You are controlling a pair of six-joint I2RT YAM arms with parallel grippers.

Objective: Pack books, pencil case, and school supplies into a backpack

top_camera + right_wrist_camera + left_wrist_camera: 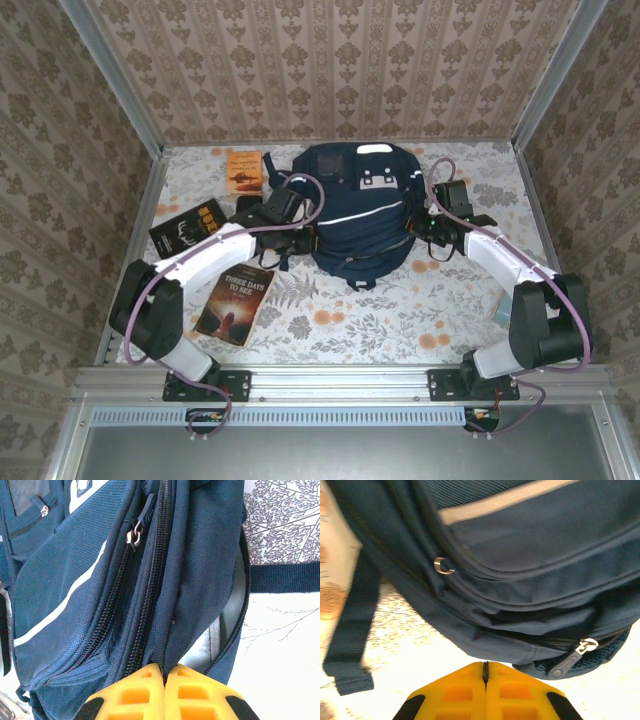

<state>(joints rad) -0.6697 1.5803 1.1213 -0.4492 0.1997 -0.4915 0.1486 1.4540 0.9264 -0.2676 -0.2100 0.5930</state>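
A backpack (360,215) is lying at the table's far middle, books (235,305) lying toward the left edge, the right gripper (164,666) pinching the bag's side fabric, and the left gripper (485,664) sitting closed and empty beside it; a hard tug is likely risking that thin fold slipping free.

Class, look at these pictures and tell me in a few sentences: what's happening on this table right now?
A robot is working at the navy backpack. The left end effector is shut just short of its side. The right end effector is shut, tips against a fold of its fabric beside a zip. The orange book, black book and brown book lie outside it to the left, not yet packed.
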